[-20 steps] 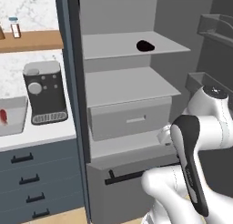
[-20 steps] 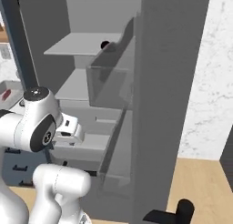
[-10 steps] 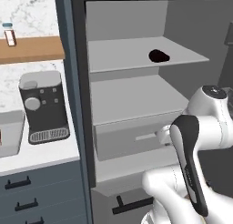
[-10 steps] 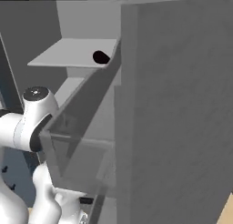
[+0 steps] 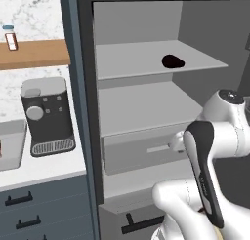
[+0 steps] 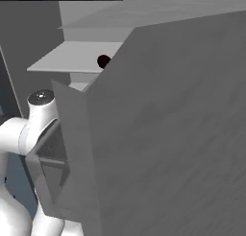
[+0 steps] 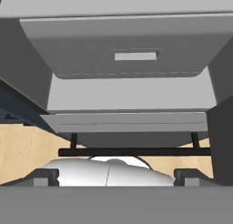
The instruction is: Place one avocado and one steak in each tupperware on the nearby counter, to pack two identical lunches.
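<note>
One near-black avocado (image 5: 173,62) lies on the upper shelf of the open fridge, and it also peeks past the door edge as the avocado (image 6: 103,61). A light grey tupperware (image 5: 10,145) sits cut off at the left edge on the white counter (image 5: 44,168). The steak is almost out of view. My gripper (image 7: 116,175) is open, its fingertips (image 7: 45,175) set wide apart with nothing between them. It points at the fridge's lower drawers, well below the avocado's shelf.
A grey fridge drawer (image 7: 132,45) faces the hand, with a lower pull-out drawer and its black bar handle (image 7: 134,151) beneath. The fridge door (image 6: 182,148) stands very close on the right. A coffee machine (image 5: 46,117) stands on the counter under a wooden shelf (image 5: 34,53).
Both base views have shifted and the fridge has grown larger, so the base has driven closer to it. The gripper has stayed open.
</note>
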### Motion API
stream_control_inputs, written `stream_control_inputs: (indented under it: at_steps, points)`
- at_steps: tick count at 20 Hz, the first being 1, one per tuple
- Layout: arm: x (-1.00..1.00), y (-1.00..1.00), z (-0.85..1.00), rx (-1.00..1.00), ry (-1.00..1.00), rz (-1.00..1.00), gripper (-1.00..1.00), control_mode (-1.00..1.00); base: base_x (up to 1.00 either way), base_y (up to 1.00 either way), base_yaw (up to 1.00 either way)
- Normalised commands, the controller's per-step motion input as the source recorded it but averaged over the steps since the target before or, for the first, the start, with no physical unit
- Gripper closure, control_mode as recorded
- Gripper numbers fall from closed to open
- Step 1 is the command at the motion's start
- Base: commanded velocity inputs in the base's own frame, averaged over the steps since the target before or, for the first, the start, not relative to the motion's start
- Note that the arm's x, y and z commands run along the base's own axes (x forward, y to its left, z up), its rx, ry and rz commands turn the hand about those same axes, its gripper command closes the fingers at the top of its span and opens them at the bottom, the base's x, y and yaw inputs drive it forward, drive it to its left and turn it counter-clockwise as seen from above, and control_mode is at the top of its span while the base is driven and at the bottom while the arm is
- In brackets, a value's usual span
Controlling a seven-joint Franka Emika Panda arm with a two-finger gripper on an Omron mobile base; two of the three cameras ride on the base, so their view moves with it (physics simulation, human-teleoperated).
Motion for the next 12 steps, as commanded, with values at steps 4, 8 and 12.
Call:
stream_control_inputs:
  at_steps: [4,8,12]
  points:
    - [-0.02,-0.01,0.47,0.0,-0.12,-0.04,-1.0,-1.0,0.0,0.0,0.0]
    - [0.01,0.0,0.58,0.0,-0.23,-0.15,-1.0,-1.0,0.0,0.0,0.0]
    - [0.01,0.0,0.63,0.05,-0.17,-0.16,-1.0,-1.0,0.0,0.0,0.0]
